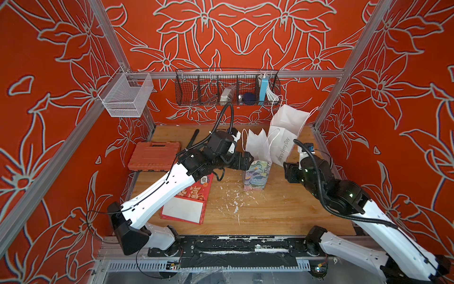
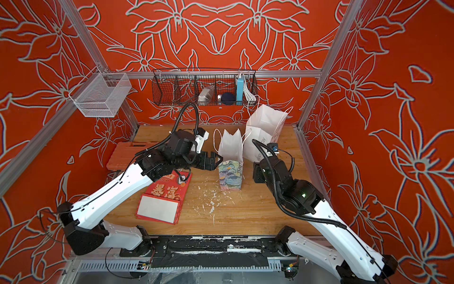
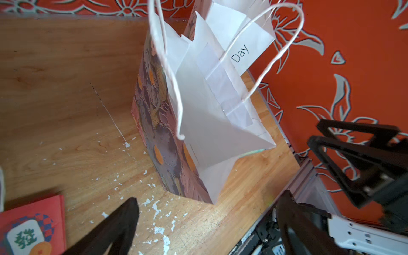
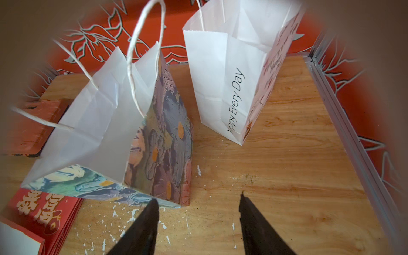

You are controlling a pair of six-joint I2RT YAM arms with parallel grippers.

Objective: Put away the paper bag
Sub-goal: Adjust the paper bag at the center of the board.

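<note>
Both grippers empty, flanking the upright floral paper bag.
The left gripper (image 3: 209,196) has its fingers spread wide, its tips at the edge of the floral paper bag (image 1: 256,177) at frame centre in both top views; whether they touch it is unclear. The right gripper (image 4: 198,196) also has its fingers apart, near the bag's other side, and holds nothing. The bag stands open on the wooden table (image 1: 282,211), handles up, so putting it away looks barely begun, with flattening or lifting left to do. Just behind it, toward the upper right, a white "Happy Every Day" bag (image 1: 282,137) crowds the space. Flat red bags (image 1: 189,204) lie at lower left, an orange tool case (image 1: 154,155) sits at left, and a black wire basket (image 1: 227,88) hangs above.
</note>
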